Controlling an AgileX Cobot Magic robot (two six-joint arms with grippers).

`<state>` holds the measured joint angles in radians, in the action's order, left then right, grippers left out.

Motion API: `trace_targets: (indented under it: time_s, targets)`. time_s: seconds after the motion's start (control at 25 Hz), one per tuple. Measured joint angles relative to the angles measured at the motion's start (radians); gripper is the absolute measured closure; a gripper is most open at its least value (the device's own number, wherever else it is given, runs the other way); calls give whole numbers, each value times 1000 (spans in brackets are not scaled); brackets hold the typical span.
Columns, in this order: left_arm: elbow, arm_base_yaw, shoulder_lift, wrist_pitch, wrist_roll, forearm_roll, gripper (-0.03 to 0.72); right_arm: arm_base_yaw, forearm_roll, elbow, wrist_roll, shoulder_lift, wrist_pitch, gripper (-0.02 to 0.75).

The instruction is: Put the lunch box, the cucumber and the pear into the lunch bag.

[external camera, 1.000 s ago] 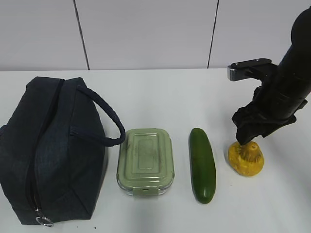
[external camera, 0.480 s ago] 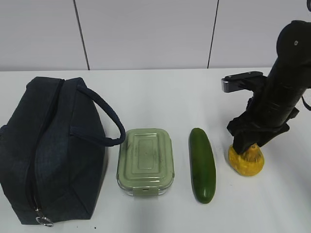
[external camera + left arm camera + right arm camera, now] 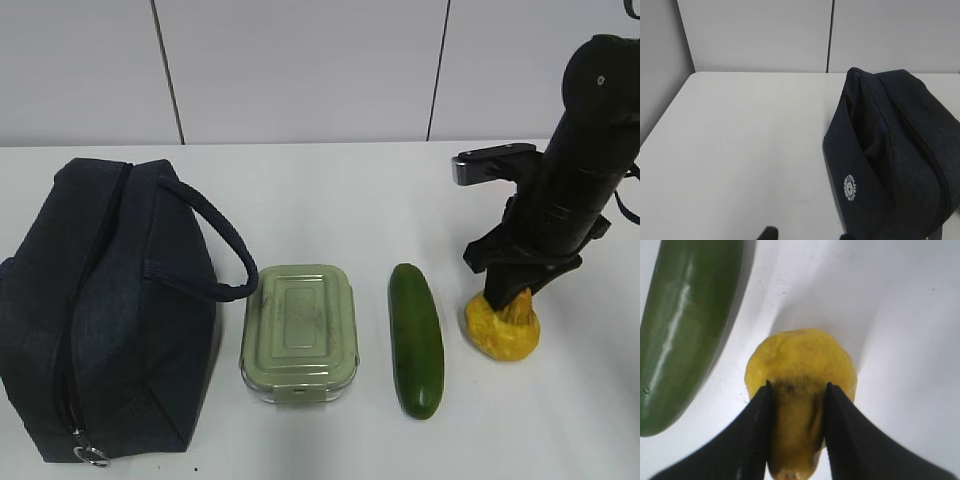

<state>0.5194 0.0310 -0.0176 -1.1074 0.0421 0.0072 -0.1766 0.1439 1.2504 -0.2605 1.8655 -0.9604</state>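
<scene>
Jaws of the right gripper (image 3: 796, 410) clamp the pear's (image 3: 503, 328) neck; left jaws unclear; nothing is in the lunch bag (image 3: 100, 300) yet.

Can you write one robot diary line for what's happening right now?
right tool: shut on pear neck | left tool: not seen clearly | cucumber, lunch box: on table | lunch bag: nothing put in yet

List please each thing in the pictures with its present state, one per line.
lunch bag: on the table, zipper appears open
lunch box: lid on, outside the bag
cucumber: lying on the table, untouched
pear: neck between the right gripper's fingers
right gripper: shut on pear
left gripper: only fingertips visible, holding nothing
</scene>
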Motion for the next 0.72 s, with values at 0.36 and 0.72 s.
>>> trace_targets:
  time_s: [0.36, 0.72]
  targets:
    - [0, 0, 0, 0, 0, 0, 450, 0, 3, 32, 0, 6, -55, 481]
    - [0, 0, 0, 0, 0, 0, 450, 0, 3, 183, 0, 6, -168, 483]
